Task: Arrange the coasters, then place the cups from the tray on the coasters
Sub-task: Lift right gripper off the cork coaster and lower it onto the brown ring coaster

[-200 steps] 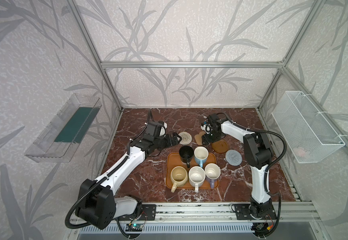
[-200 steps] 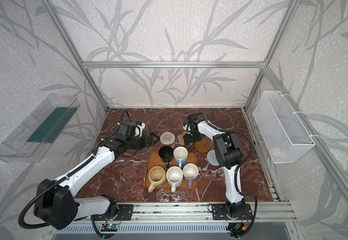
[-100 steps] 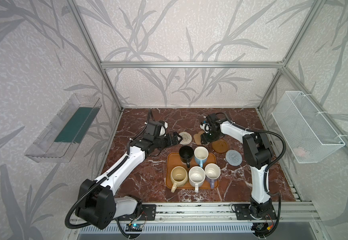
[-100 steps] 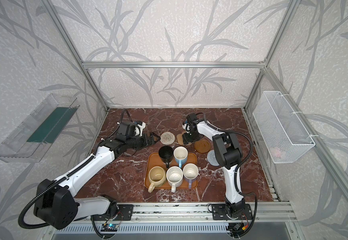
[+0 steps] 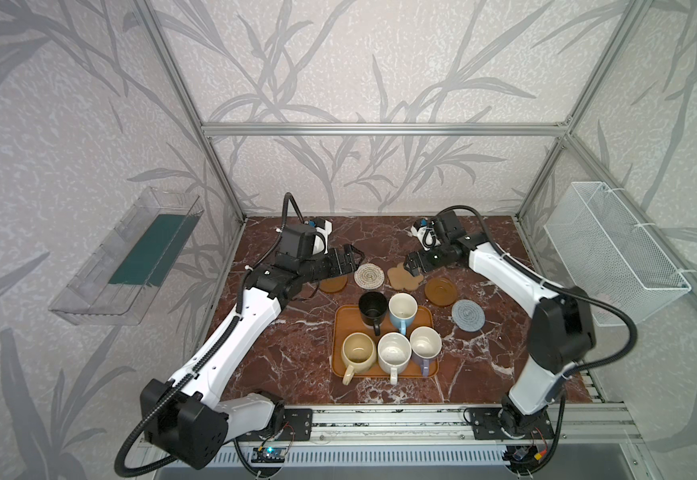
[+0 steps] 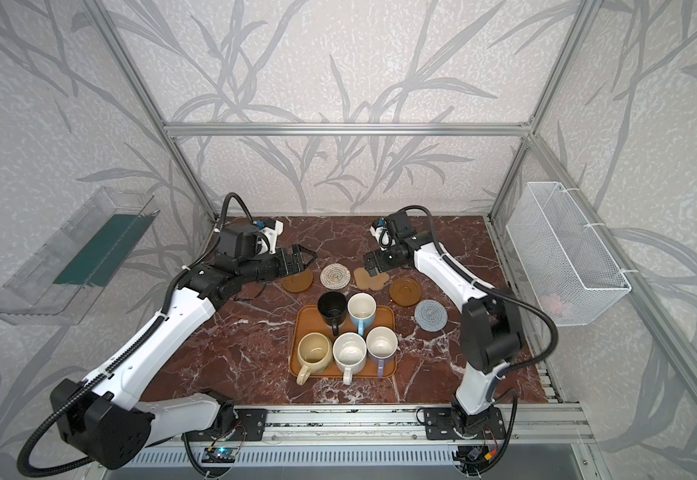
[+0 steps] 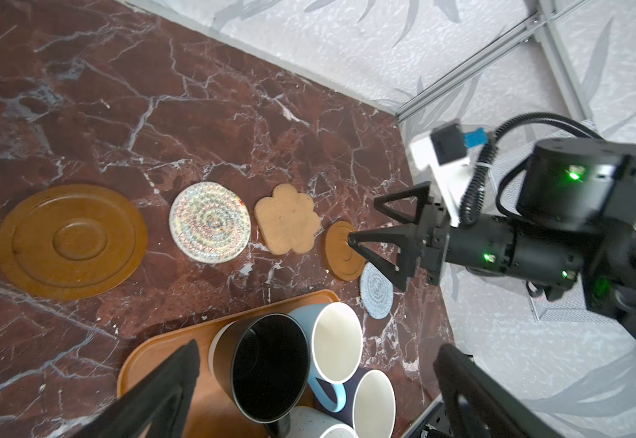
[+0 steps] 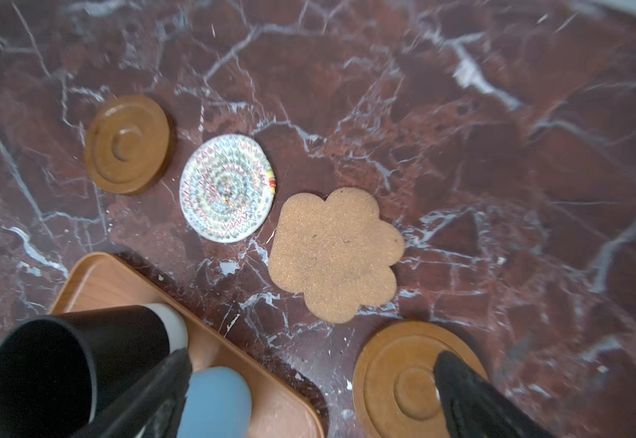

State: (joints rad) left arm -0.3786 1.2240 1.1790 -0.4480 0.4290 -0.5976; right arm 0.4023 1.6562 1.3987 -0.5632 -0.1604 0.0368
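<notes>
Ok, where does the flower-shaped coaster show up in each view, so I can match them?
A top view: flower-shaped coaster mid-table, just beyond the tray.
A top view: same spot, partly under the right arm's tip.
Left wrist: near the picture's middle.
Right wrist: near the picture's middle.
Shared landmark: the beige woven coaster lies right beside it in all four.

Red-brown marble worktop (image 5: 296,353) with white veining is lying under soft, even light. Pale walls (image 5: 359,62) are showing grey leaf print. Aluminium frame (image 5: 380,129) is edging them. Clear bin (image 5: 85,291) is hanging on the left wall, white wire basket (image 5: 616,249) on the right.
</notes>
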